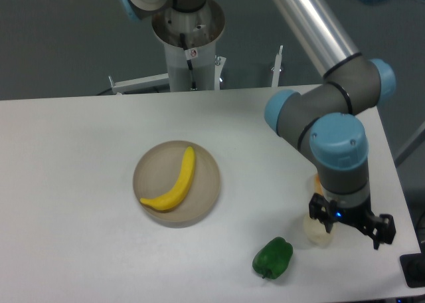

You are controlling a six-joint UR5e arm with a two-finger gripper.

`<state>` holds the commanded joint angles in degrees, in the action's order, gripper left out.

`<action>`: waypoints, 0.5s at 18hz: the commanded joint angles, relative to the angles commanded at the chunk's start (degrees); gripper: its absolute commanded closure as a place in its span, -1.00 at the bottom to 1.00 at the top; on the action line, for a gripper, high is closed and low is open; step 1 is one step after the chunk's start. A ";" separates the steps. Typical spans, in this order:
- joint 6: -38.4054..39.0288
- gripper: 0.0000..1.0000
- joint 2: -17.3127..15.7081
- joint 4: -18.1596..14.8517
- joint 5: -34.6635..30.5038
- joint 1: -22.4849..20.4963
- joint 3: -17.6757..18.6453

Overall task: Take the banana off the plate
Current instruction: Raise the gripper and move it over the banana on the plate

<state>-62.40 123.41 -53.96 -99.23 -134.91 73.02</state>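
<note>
- Still far off: banana (174, 182) lay well to the left of the fingers (350, 222), long way running from lower left up to upper right.
- Rested inside the plate (205, 201) on the desk (66, 150), alone there.
- Held nothing; could not tell how wide open.
- Hung near a green pepper (273, 257).
</note>
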 joint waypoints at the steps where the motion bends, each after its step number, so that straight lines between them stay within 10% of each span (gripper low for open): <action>1: 0.17 -1.00 -1.23 -0.17 0.00 -0.35 1.58; 9: 14.13 -1.00 -10.11 -15.64 0.96 0.61 8.44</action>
<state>-48.27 113.30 -69.60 -98.27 -134.30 81.47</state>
